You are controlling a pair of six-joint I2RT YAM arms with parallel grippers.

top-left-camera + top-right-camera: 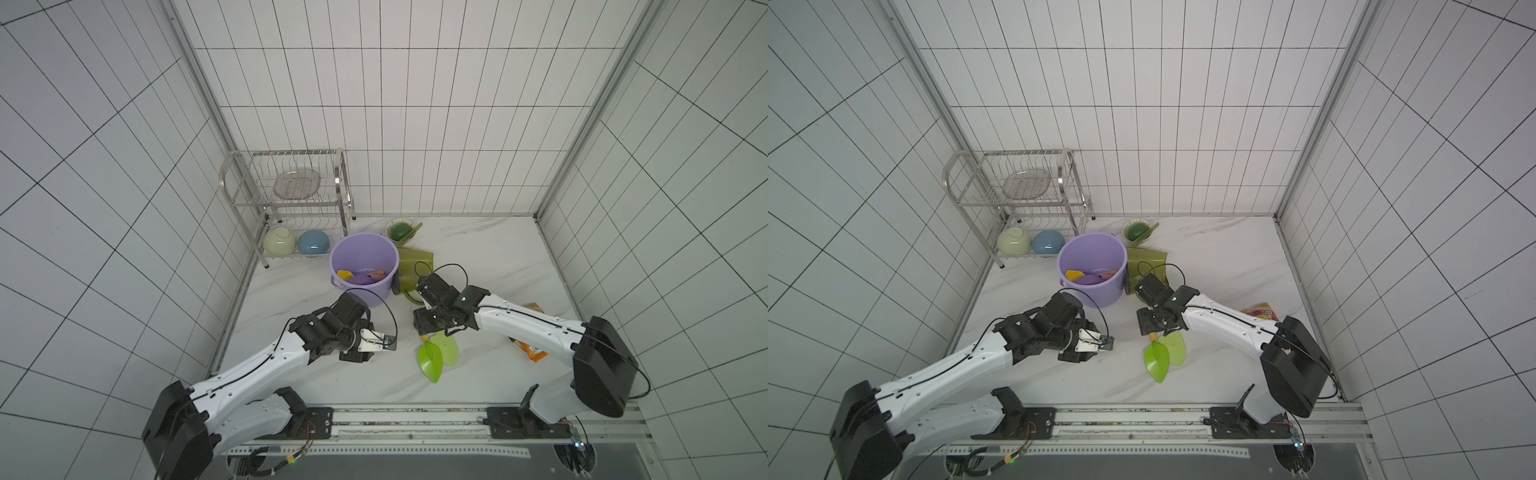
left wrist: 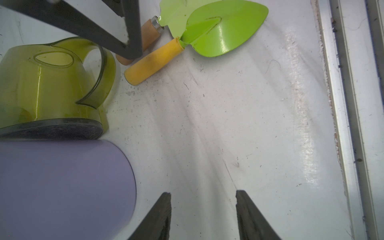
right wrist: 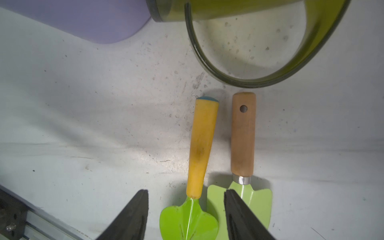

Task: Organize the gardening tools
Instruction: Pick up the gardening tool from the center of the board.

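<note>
Two trowels lie side by side on the white marble table. The bright green trowel (image 1: 430,360) (image 3: 200,145) has a yellow handle. The pale green trowel (image 1: 449,348) (image 3: 242,135) has a wooden one. My right gripper (image 1: 430,326) (image 3: 185,192) hangs over them, open. Its jaws stand either side of the bright green trowel's neck without touching it. The olive watering can (image 1: 412,266) (image 2: 41,83) lies against the purple bucket (image 1: 337,266) (image 2: 62,187). The bucket holds a yellow trowel (image 1: 345,274) and a purple trowel (image 1: 365,279). My left gripper (image 1: 361,354) (image 2: 203,193) is open over bare table beside the bucket.
A metal dish rack (image 1: 286,199) at the back left holds a plate, a pale green bowl (image 1: 279,241) and a blue bowl (image 1: 313,242). A small bowl (image 1: 400,230) stands behind the can. An orange packet (image 1: 534,353) lies under my right arm. A rail (image 1: 415,415) borders the front.
</note>
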